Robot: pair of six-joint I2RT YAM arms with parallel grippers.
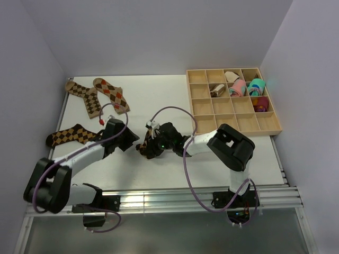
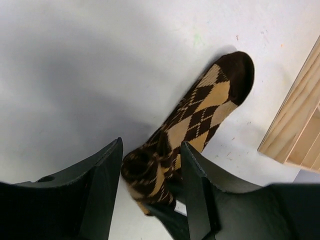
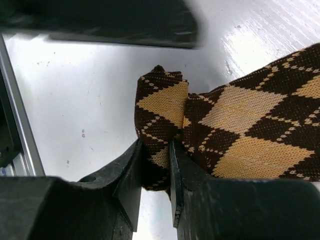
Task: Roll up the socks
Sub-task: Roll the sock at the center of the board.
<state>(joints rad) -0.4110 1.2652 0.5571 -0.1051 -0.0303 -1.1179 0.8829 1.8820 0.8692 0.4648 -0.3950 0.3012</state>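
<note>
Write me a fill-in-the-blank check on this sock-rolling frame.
The right fingers are not open but ____ on the brown-and-tan argyle knit sock.
The left fingers flank that sock, ____ rather than shut.
The light wooden compartment tray stands on the ____ side of the white table.
Missing: shut; open; right.

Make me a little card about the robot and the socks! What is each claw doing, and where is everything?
left gripper: open, jaws on either side of the bunched end of the argyle sock
right gripper: shut, pinching a fold of the same sock
sock position: middle of the white table, toe end lying flat
other socks: three flat socks on the left side
wooden tray: far right, with the pink bundle and teal bundle in compartments
</note>
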